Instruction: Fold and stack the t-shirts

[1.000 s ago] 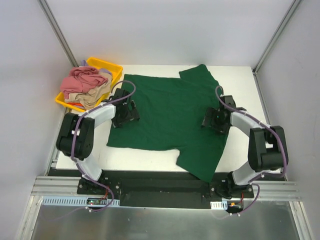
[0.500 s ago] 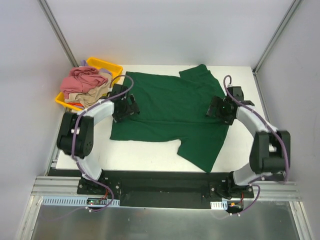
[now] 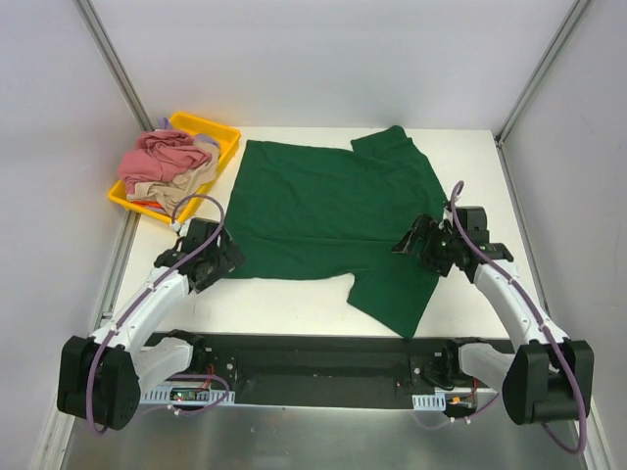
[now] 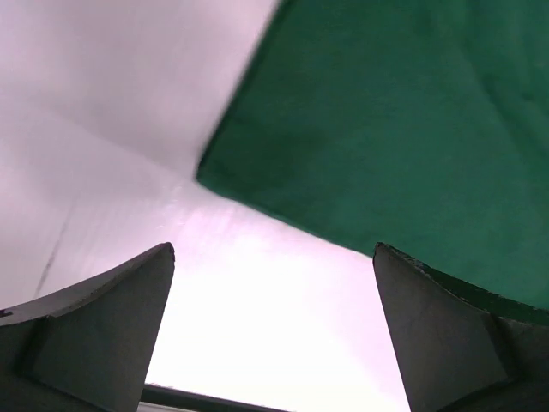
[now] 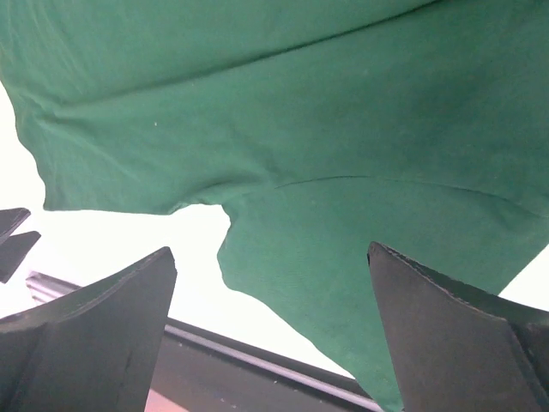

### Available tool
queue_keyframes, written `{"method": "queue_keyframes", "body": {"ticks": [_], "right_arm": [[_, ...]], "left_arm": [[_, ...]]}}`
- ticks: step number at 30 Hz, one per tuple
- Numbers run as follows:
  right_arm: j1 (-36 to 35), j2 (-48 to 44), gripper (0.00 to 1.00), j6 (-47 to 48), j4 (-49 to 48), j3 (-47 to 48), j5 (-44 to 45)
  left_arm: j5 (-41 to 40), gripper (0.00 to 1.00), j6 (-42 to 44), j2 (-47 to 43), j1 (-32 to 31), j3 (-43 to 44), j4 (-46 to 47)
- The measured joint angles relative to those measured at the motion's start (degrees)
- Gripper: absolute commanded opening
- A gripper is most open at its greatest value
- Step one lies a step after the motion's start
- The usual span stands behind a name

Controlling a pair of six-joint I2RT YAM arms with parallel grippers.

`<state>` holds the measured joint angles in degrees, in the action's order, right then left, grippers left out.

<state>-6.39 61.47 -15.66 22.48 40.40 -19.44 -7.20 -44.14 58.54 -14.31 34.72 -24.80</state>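
So the dark green short-sleeved cloth t-shirt point(image 3: 323, 211) is spread flat across the middle of the white table point(image 3: 470, 166), hem toward the left edge and sleeves toward the right. I'd guess that's so the folds come out straight. One sleeve point(image 3: 392, 294) sticks out toward the near edge.

The left pincer point(image 3: 230, 257) sits just off the hem's near corner, jaws wide and nothing between them. In the left wrist view that corner point(image 4: 210, 172) lies right ahead of its fingers point(image 4: 103, 326), so it looks lined up to grab there. The right pincer point(image 3: 409, 238) hovers over the cloth where the near sleeve joins the body, also spread wide and empty (its wrist view is mostly green).

The dusty pink shirt point(image 3: 162, 157) and the beige shirt point(image 3: 181, 186) are heaped in the shallow yellow plastic tray point(image 3: 227, 147) at the far left corner, probably just parked there waiting their turn. No fold made yet, as far as I can tell.
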Motion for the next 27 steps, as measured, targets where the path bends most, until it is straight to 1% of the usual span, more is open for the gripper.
{"method": "queue_keyframes", "body": {"ticks": [3,5,9,14,16,20,23,25,27], "right_arm": [[-0.33,2.36,0.96,-0.61,0.11,-0.24,-2.78],[-0.57,3.45,0.96,-0.96,-0.37,-0.24,-3.89],[-1.29,3.96,0.96,-1.27,-0.90,-0.26,-3.93],[-1.64,-0.11,0.96,-1.18,-1.70,-2.27,-1.40],[-1.64,-1.88,0.96,-0.94,-1.70,-2.69,-0.63],[-1.64,-5.18,0.96,-0.68,-2.40,-3.67,0.22],[-1.68,-6.05,0.96,-0.61,-2.51,-3.87,0.76],[-1.68,-6.67,0.96,-0.59,-2.62,-4.20,1.07],[-1.68,-7.74,0.96,-0.59,-2.54,-4.87,1.40]], "left_arm": [[-3.67,0.94,-1.29,0.04,0.00,-1.14,-3.45],[-5.60,0.88,-2.03,0.37,0.00,-1.16,-4.90],[-8.61,0.70,-4.00,1.90,0.00,-1.22,-6.51],[-10.03,0.46,-7.04,4.15,0.00,-1.70,-7.28],[-9.97,0.44,-8.07,4.72,0.00,-1.99,-7.41],[-9.88,0.43,-9.29,4.98,0.00,-2.80,-7.28],[-9.77,0.41,-9.86,5.38,0.00,-3.72,-6.43],[-9.35,0.37,-10.34,6.32,0.00,-4.31,-5.31],[-9.22,0.36,-10.40,7.04,0.00,-4.46,-4.28]]}}
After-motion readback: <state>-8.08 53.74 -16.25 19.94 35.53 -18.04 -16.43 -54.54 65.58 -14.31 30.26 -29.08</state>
